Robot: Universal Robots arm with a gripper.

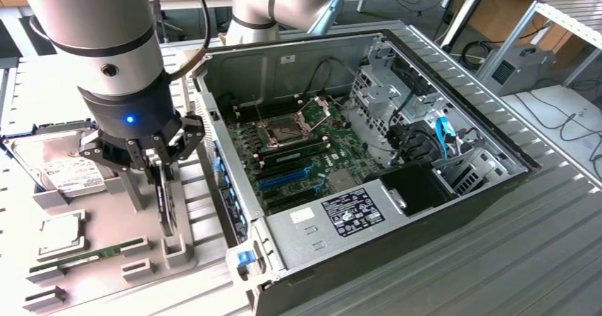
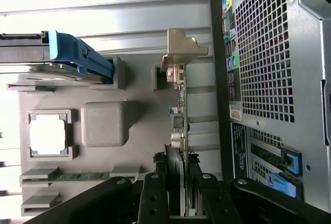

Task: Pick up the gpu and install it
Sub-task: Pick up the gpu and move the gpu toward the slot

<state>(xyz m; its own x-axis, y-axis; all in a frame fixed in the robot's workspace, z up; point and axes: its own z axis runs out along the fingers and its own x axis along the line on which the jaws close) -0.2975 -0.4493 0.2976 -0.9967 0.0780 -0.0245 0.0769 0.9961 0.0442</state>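
The gripper (image 1: 160, 166) stands straight down over the gpu (image 1: 168, 207), its 2 fingers (image 1: 183, 143) straddling the card's top edge. In the wrist view the gripper (image 2: 179, 172) has 1 finger (image 2: 155, 198) on each face of the gpu (image 2: 181, 105). The gap is narrow, and the pads seem to press on the card, though the contact itself is hard to make out.

The gpu hangs upright in the gripper, clear of the grey holder (image 1: 202, 214), above the holder's edge next to the case (image 1: 424, 252). Its lower edge is in the air above the empty slot. The holder lies on the ribbed metal table (image 1: 526, 274), just beside the open case, which is on the exterior view's right of it.

From the exterior view the gpu is a thin dark slab seen nearly edge-on. The wrist view shows a green board edge with small parts along it, a black ribbed block between the fingers, and a silver bracket (image 2: 182, 48) with a bent tab at the end far from the gripper.

On the holder's other side lie a drive (image 1: 56, 171), a square chip (image 1: 61, 233) and a memory stick (image 1: 89, 254), all well apart from the gripper.
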